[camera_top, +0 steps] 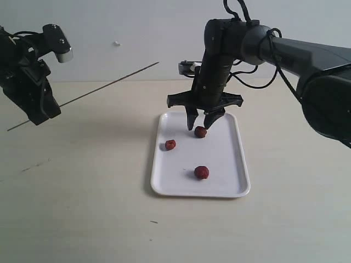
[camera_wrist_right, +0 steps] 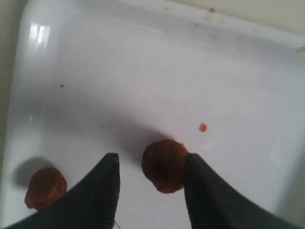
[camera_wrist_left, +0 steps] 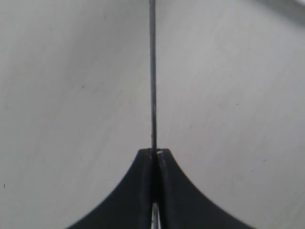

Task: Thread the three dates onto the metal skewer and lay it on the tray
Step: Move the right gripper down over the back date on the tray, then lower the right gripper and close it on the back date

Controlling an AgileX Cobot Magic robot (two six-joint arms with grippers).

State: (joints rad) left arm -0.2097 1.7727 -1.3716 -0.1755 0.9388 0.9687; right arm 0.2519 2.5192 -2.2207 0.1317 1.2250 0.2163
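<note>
Pale table (camera_top: 82,219) carries the smooth white tray (camera_top: 236,164). We cannot tell whether the right pincer (camera_top: 201,123), spread over the tray's far end, touches the wrinkled date (camera_top: 201,131) between its fingers. A second date (camera_top: 170,144) and a third date (camera_top: 201,172) lie on the tray. Left of the tray, the left pincer (camera_wrist_left: 155,153) pinches the thin metal skewer (camera_wrist_left: 153,71).

beige table (camera_top: 82,219), perhaps faintly scuffed
</note>
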